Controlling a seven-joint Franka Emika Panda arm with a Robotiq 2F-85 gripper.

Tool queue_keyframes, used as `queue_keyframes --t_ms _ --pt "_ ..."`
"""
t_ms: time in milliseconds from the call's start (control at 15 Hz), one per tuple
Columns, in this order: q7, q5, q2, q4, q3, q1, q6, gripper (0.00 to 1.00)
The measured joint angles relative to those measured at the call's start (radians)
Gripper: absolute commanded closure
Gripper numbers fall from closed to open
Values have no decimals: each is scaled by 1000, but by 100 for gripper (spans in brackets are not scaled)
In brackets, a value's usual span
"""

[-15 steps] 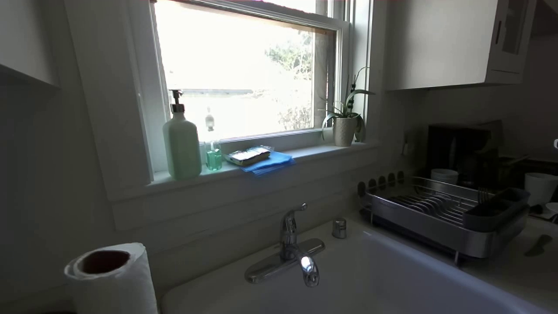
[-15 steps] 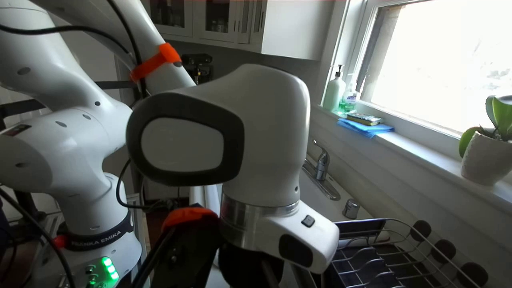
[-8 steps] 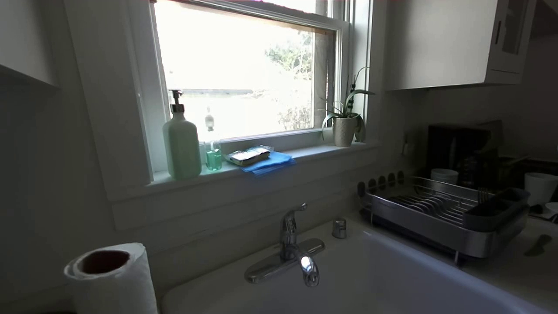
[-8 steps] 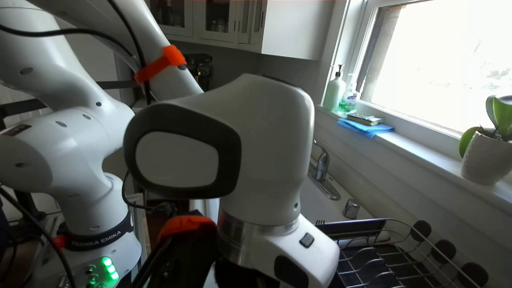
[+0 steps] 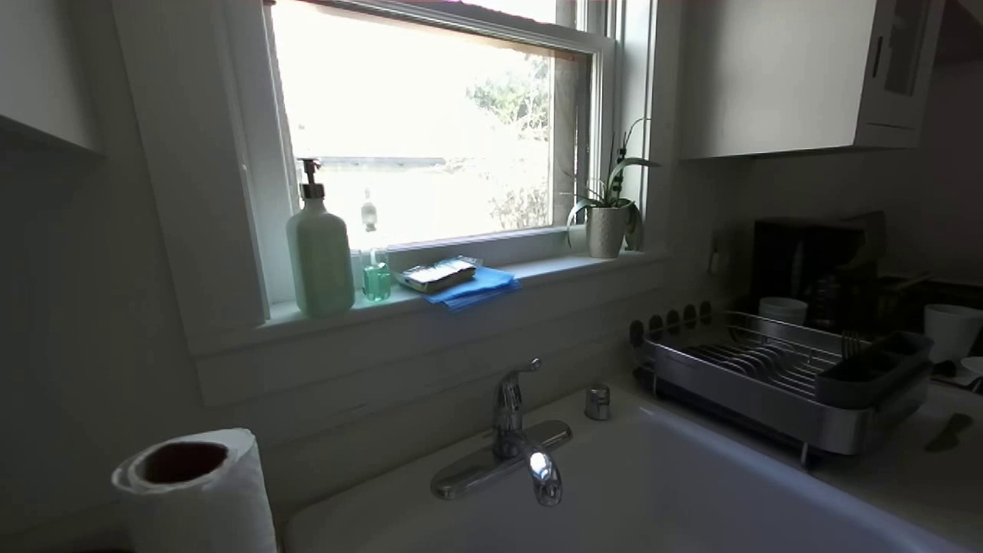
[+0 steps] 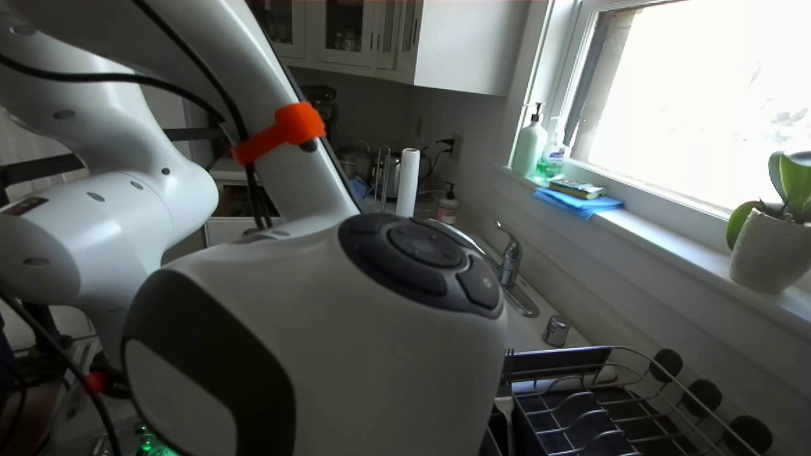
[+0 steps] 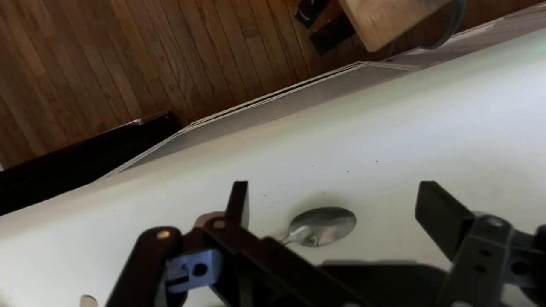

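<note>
A shiny silver metal spoon (image 7: 323,227) lies on a smooth off-white countertop (image 7: 384,140). In the wrist view its oval bowl shows in the gap between the fingers, and its handle runs toward the lower left until a dark finger hides it. The black two-finger gripper (image 7: 334,200) has its fingers spread wide, pinching nothing; whether they touch the countertop cannot be told. At the bottom edge of that view shows a pale rounded tip (image 7: 88,301) of something too cropped to identify.

Past the counter's edge are a grey cabinet front (image 7: 324,90), a black panel (image 7: 98,157), brown wooden floorboards (image 7: 204,55) and the corner of a light wooden block (image 7: 388,21).

The glossy white robot arm (image 6: 355,342), wrapped with a bright orange strap (image 6: 294,126), fills much of an exterior view. A stainless-steel dish rack (image 5: 752,395) stands beside the white sink (image 5: 691,484); a fork (image 5: 851,343) stands upright in its dark grey utensil holder (image 5: 860,388). A chrome single-lever faucet (image 5: 507,407) rises at the back of the sink. On the white windowsill (image 5: 545,268) above are a pale green pump bottle (image 5: 321,257), a small clear bottle of green liquid (image 5: 376,283) just beside it, a wrapped sponge (image 5: 441,275) partly on folded blue cloths (image 5: 484,286), and a textured white pot (image 5: 607,234) holding a long-leaved plant (image 6: 794,193). A white paper towel roll (image 5: 207,507) stands upright near the sink.
</note>
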Motion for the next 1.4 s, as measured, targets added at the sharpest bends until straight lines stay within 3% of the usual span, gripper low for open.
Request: queue_keyframes --t_ms 333,867,1067,1400 --pt "19 20 19 17 0 1 0 0" --pt "18 198 189 157 4 19 70 0" --pt "9 289 275 175 21 27 127 0" --pt "-85 542 370 180 91 -2 274 0"
